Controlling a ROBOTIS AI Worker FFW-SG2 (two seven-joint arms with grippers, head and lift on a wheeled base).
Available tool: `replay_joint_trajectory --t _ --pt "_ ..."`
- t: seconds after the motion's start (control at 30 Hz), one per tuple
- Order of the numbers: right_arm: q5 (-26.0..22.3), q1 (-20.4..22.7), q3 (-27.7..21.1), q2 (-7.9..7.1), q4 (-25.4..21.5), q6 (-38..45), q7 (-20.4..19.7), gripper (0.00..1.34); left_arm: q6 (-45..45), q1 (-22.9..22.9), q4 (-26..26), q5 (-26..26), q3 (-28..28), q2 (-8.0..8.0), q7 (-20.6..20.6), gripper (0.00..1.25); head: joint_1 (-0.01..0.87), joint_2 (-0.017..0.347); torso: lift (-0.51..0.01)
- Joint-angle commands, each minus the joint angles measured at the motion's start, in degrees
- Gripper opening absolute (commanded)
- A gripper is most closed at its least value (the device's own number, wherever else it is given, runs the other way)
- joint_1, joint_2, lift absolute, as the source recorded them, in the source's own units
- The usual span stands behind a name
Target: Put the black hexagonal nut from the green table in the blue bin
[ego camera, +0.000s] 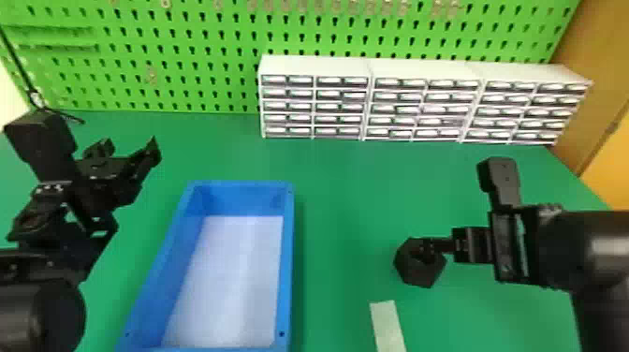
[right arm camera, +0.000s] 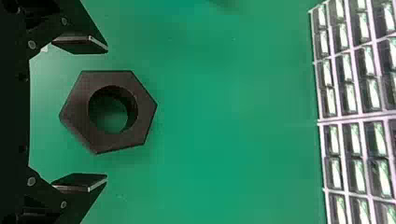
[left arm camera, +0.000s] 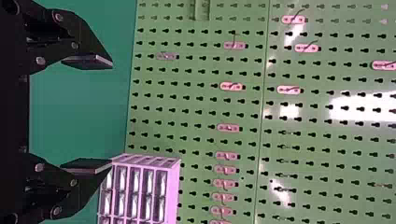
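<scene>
Because the black hexagonal nut (ego camera: 420,276) lies on the green table (ego camera: 346,196) and not in the blue bin (ego camera: 288,262), I'd call this job barely begun. What looks done is the lining up: the right gripper (right arm camera: 102,113) is at the nut, its two fingers spread, one on each side with green showing between them and the nut's faces, so it holds nothing. The nut lies flat, its round hole facing up. By the head view's clock, with twelve pointing at the white drawers (ego camera: 318,93), the bin is at nine o'clock from the nut, well apart from it, and a pale strip (ego camera: 387,325) is near the nut at seven. Over at eleven from the bin's middle, the left gripper (ego camera: 130,147) has its fingers apart on nothing. Left to do, as I judge it: pinch the nut, raise it, take it towards nine over the bin's wall, and let go.
</scene>
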Motion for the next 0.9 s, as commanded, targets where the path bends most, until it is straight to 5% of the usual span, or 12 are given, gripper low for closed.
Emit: replay_joint_trajectory --t 0.0,0.87 --pt "-0.2 -1.2 1.1 -0.09 2.5 0.1 0.1 1.03 0.0 -0.1 0.2 0.0 0.0 0.00 0.0 0.75 0.692 0.008 -0.097" --pt "-0.7 -5.5 6.5 -0.88 10.0 -2.1 0.1 1.03 0.0 -0.5 0.4 0.0 -0.4 0.09 -0.2 0.75 0.692 0.008 -0.097"
